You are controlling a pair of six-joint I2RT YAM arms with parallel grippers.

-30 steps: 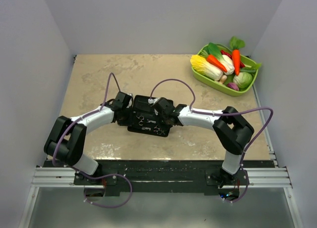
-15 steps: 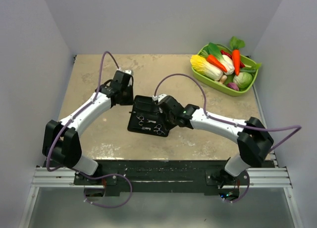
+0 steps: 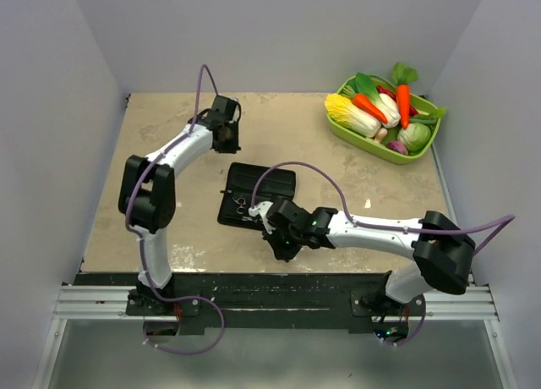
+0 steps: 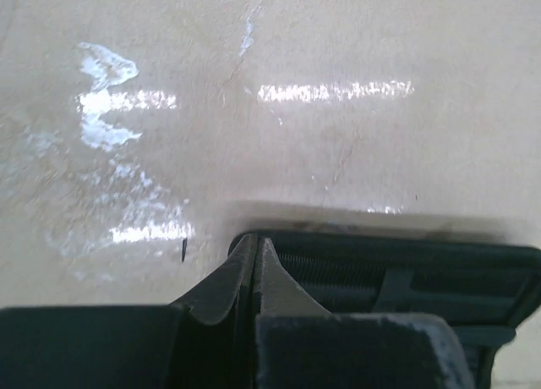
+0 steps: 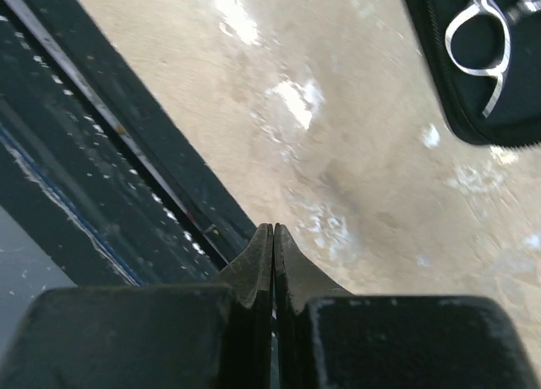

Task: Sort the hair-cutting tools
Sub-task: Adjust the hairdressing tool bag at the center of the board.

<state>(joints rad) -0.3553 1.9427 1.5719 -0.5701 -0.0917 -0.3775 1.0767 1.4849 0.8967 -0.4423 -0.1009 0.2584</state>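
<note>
Top external: case [image 3: 272,179] lies open mid-table.
Scissors [image 5: 480,35]: lying on case.
Left gripper [image 4: 255,242]: my fingers pinched together, empty, well apart from case.
Right gripper [image 5: 272,230]: pinched together, empty, near front rail [image 5: 93,144].
Combs: can't tell.
Risk: my closed fingers shove the case and the scissors slide off.

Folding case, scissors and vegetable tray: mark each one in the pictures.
folding case [image 3: 275,184], top external view, on the bare far half of the case.
scissors [image 5: 507,46], right wrist view, on the right side of the ring handle.
vegetable tray [image 3: 362,140], top external view, on its near green rim.
</note>
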